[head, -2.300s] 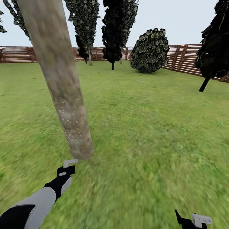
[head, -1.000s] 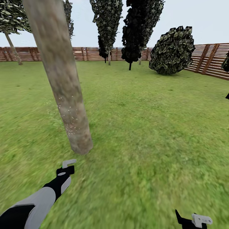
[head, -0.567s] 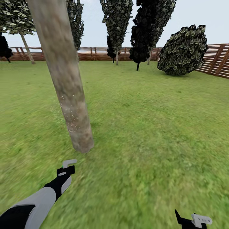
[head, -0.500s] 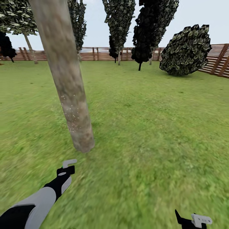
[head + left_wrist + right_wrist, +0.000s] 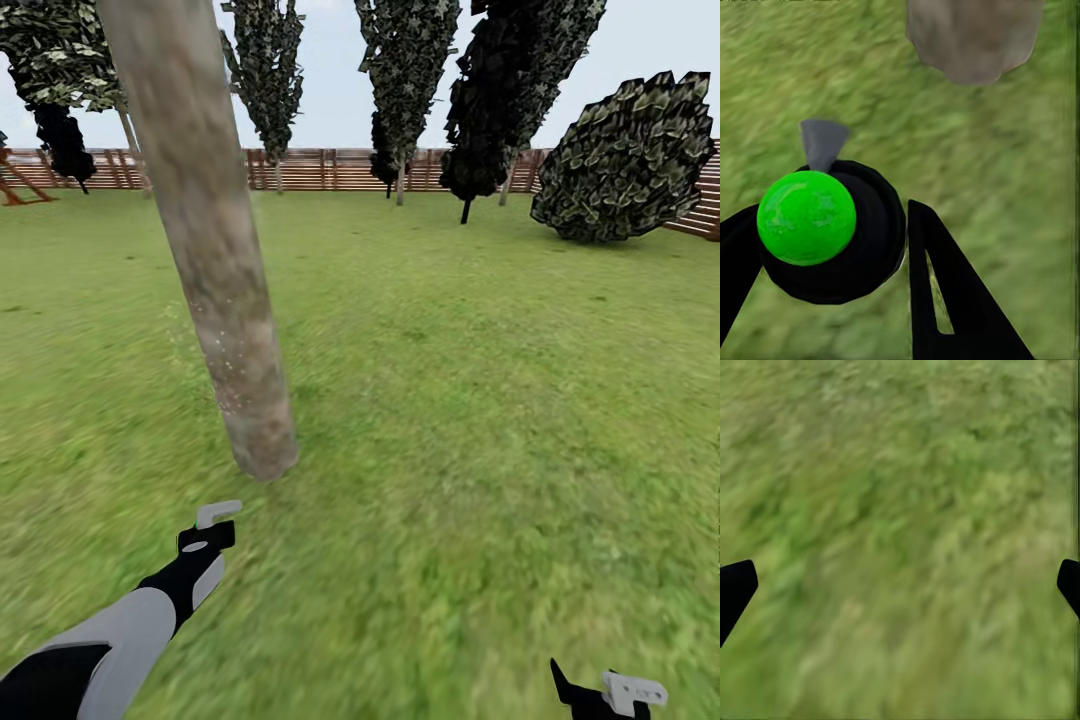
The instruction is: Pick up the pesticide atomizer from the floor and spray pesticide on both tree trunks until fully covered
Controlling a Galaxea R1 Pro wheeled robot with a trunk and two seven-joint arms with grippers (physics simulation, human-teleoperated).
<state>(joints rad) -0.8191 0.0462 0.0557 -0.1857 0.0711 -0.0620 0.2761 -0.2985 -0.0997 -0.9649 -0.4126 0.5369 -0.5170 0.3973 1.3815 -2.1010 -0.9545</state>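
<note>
The left claw (image 5: 832,247) has its two black fingers (image 5: 945,292) clamped on the pesticide atomizer (image 5: 832,229), black-bodied with a bright green cap (grey nozzle poking out beyond). Blurry grass floor (image 5: 1005,172) below, and the tree trunk (image 5: 971,37) base sits just ahead.

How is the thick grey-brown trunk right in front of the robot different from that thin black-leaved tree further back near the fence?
The mottled grey-brown tree trunk is thick and close, just beyond the left gripper; the all-black tree has a thin dark stem and stands far back by the brown slat fence. The near trunk carries fine white specks low down; none can be made out on the black tree. The near trunk's foliage is out of frame; the black tree's shows. Both rise from the green grass lawn.
</note>
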